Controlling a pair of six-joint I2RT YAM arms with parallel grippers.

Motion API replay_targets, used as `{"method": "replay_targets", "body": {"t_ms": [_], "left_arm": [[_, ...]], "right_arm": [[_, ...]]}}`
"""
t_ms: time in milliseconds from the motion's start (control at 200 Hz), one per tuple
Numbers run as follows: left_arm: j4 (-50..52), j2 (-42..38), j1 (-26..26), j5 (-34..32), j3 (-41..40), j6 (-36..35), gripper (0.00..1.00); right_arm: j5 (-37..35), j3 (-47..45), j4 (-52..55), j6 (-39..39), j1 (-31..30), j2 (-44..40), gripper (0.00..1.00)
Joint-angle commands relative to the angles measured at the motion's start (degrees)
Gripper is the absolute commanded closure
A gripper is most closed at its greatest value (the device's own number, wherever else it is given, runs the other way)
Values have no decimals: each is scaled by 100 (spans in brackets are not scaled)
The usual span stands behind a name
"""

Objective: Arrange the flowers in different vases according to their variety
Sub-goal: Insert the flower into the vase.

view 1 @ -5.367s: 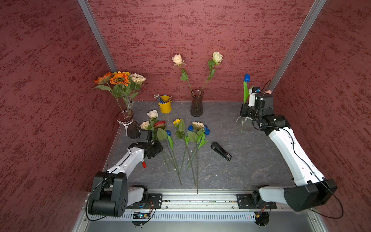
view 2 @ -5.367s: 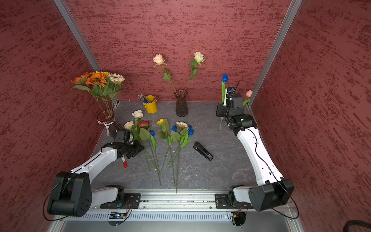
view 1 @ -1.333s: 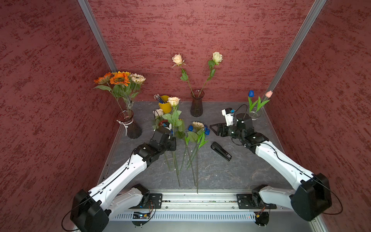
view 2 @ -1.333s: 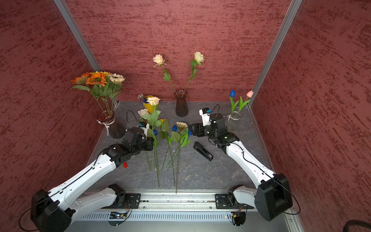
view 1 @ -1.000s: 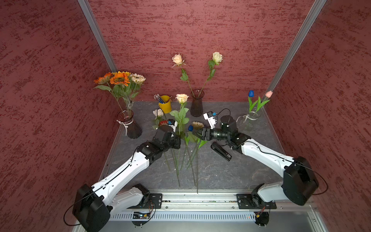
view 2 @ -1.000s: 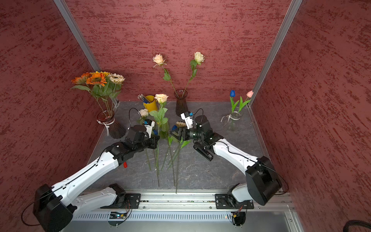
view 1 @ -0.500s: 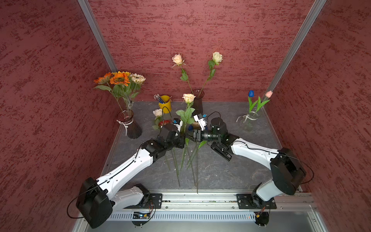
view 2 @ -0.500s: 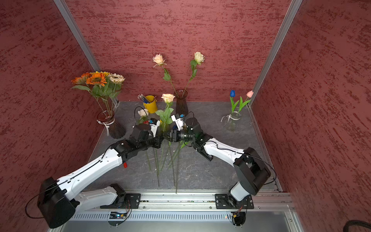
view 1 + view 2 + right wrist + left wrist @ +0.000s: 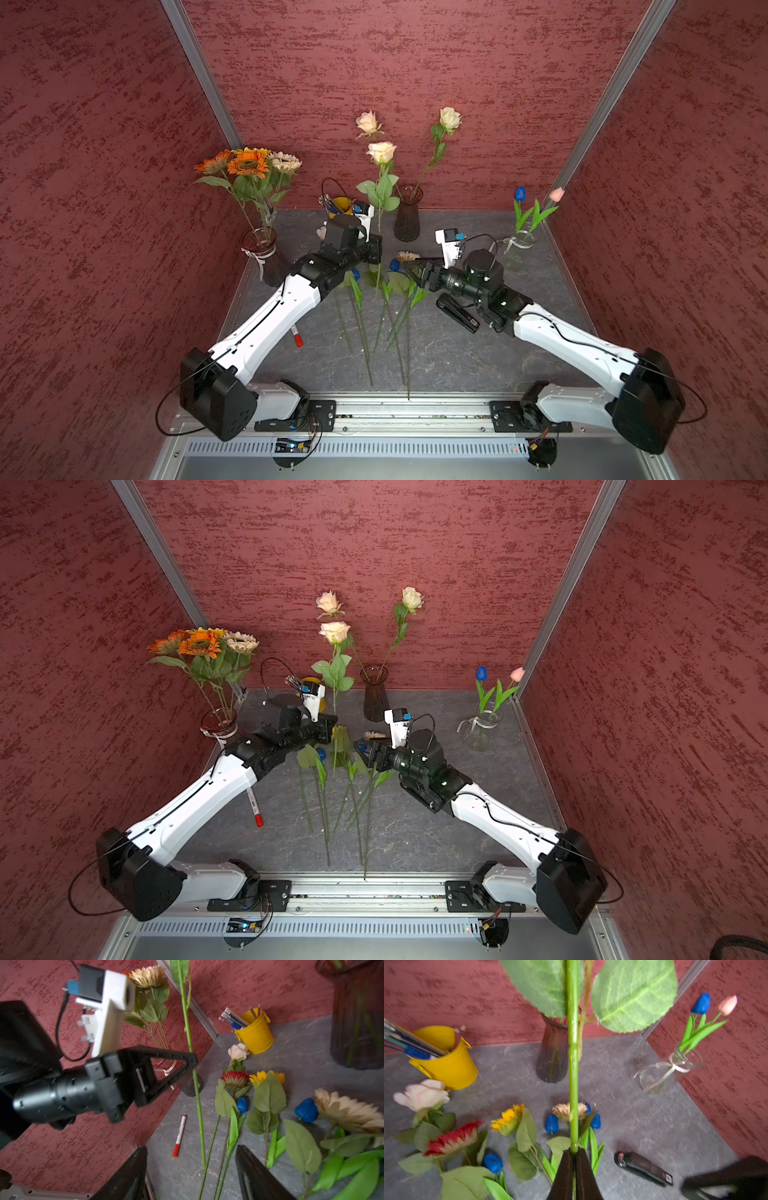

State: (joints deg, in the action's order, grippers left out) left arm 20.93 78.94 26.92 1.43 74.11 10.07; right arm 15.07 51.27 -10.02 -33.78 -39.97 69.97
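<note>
Holding a cream rose (image 9: 383, 192) upright, left gripper (image 9: 574, 1154) pinched tight on its lower stem, above the loose flowers. The bloom is up near the two roses (image 9: 450, 118) in the plain dark vase (image 9: 407, 218). Right gripper (image 9: 191, 1150) has its jaws wide apart, holding nothing, close beside that stem. Sunflowers (image 9: 248, 163) are in the ribboned dark vase (image 9: 266, 259), tulips (image 9: 519, 194) in the clear vase (image 9: 517, 249). Loose on the table (image 9: 449, 353): pale rose (image 9: 422, 1094), red sunflower (image 9: 452, 1139), yellow sunflower (image 9: 507, 1119), cream sunflower (image 9: 562, 1111), blue tulips (image 9: 551, 1123).
</note>
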Motion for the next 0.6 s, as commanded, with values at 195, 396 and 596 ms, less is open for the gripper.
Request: {"method": "replay_targets", "body": {"t_ms": [195,396,596], "left_arm": [[-2117,1780,-297,147,2167,-833,100],[-4006,2816,-275,172,3174,-870,100],[-4928,3708,-231,151,3856,-825,100]], "right_arm": [[-466,-218,1064,321,4,-97,28],[-619,-343,1307,354,37,-185,28],[-626,-259,1499,429,114,-186,27]]}}
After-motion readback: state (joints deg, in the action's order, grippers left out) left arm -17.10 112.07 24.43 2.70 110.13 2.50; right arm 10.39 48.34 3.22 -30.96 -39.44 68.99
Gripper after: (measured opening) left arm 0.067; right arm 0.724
